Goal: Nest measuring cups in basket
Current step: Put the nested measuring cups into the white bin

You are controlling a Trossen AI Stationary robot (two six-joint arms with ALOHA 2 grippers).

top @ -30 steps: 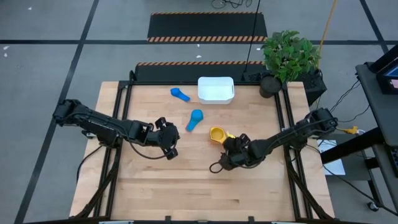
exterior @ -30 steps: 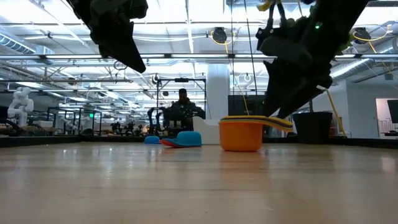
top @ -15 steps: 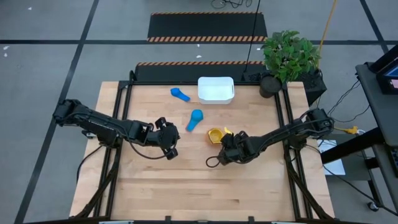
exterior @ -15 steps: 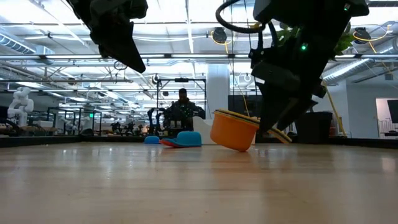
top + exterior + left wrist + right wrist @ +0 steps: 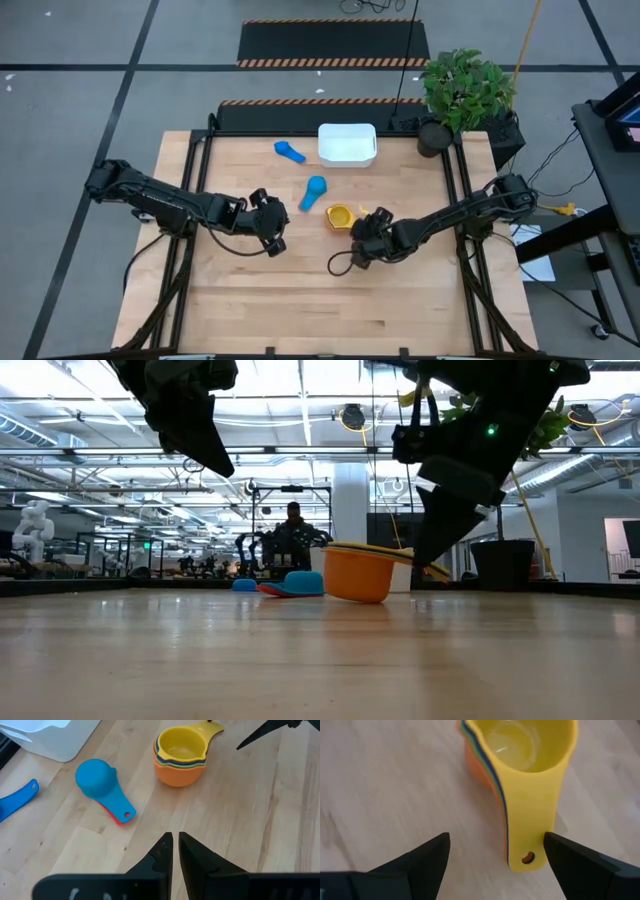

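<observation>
Nested stack of smooth round plastic cups (image 5: pixel 341 215), yellow inside orange, flat handles lying between the wide-spread fingers of the right tool (image 5: pixel 362 236), white rounded basket (image 5: pixel 347 144) well beyond on wooden bench (image 5: pixel 300 300), left tool (image 5: pixel 277 232) pinched shut nearby.

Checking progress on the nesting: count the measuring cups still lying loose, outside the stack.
3 visible. A dark blue plastic cup lies left of the white plastic basket. A light blue cup lies upside down mid-table on a red one. The orange-yellow stack may hide more.
</observation>
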